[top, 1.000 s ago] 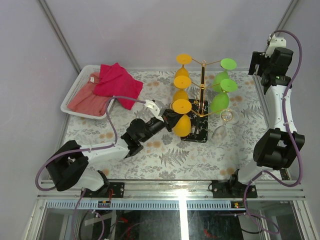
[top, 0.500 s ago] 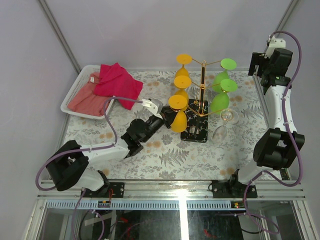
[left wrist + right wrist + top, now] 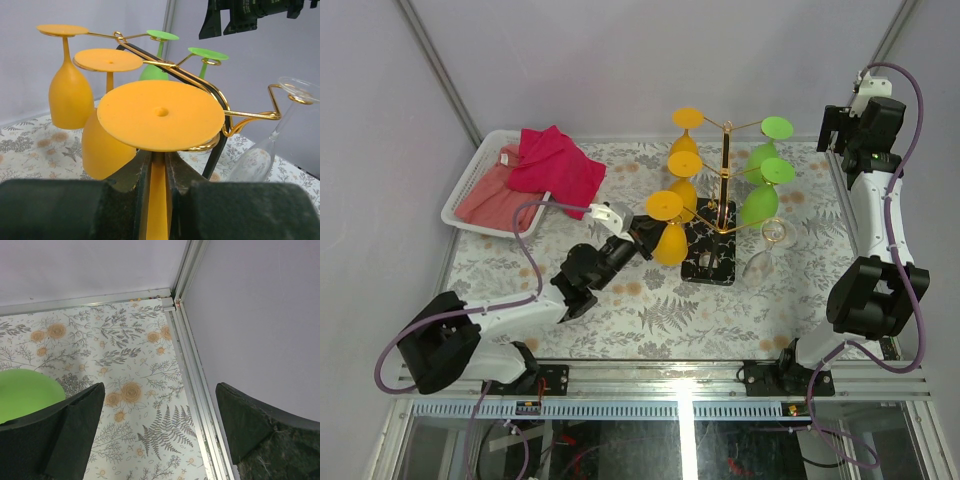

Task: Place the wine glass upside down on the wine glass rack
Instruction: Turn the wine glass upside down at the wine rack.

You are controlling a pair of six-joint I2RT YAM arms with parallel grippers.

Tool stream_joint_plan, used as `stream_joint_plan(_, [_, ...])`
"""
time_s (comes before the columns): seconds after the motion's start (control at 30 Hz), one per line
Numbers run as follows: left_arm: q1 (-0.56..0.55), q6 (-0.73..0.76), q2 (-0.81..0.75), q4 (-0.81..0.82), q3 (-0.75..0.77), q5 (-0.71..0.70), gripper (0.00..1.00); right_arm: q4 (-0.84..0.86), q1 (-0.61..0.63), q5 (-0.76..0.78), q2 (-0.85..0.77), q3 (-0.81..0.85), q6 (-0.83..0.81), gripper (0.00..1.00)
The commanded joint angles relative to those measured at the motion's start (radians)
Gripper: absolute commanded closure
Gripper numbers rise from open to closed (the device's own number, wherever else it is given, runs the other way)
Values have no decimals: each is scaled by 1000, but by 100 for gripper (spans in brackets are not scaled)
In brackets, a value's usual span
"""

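Observation:
The wine glass rack (image 3: 726, 175) is a thin gold pole with curled wire arms on a black veined base (image 3: 712, 258); it also shows in the left wrist view (image 3: 220, 102). My left gripper (image 3: 642, 237) is shut on the stem of an orange wine glass (image 3: 667, 238), held upside down, foot up, just left of the rack. In the left wrist view its foot (image 3: 161, 113) sits close against a gold arm, stem (image 3: 159, 195) between my fingers. My right gripper (image 3: 858, 118) is open and empty, raised at the far right corner.
Two orange goblets (image 3: 682, 160) and two green goblets (image 3: 762, 158) hang upside down on the rack. A clear glass (image 3: 767, 246) hangs at its right. A white tray (image 3: 465, 192) with red cloths (image 3: 555, 165) sits at back left.
My left gripper has drawn the orange glass leftward and slightly up, away from the rack's base side. The right arm has not moved.

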Motion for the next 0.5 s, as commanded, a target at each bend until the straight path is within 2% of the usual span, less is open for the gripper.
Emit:
stream_joint_plan(0.0, [-12,42,-36,31,-11,58,100,54,-3,-11,-29,8,-10,1])
stream_joint_plan(0.4, [-79,73,10,-23,32,115,99,56,-4,-8,-33,-4,-11,1])
stream_joint_plan(0.43, [-81,73,17,-23,36,117,95,55,-4,-7,-33,-4,-12,1])
stream_joint_plan(0.47, [-81,71,23,-24,40,116,86,56,-3,-7,-34,-4,-15,1])
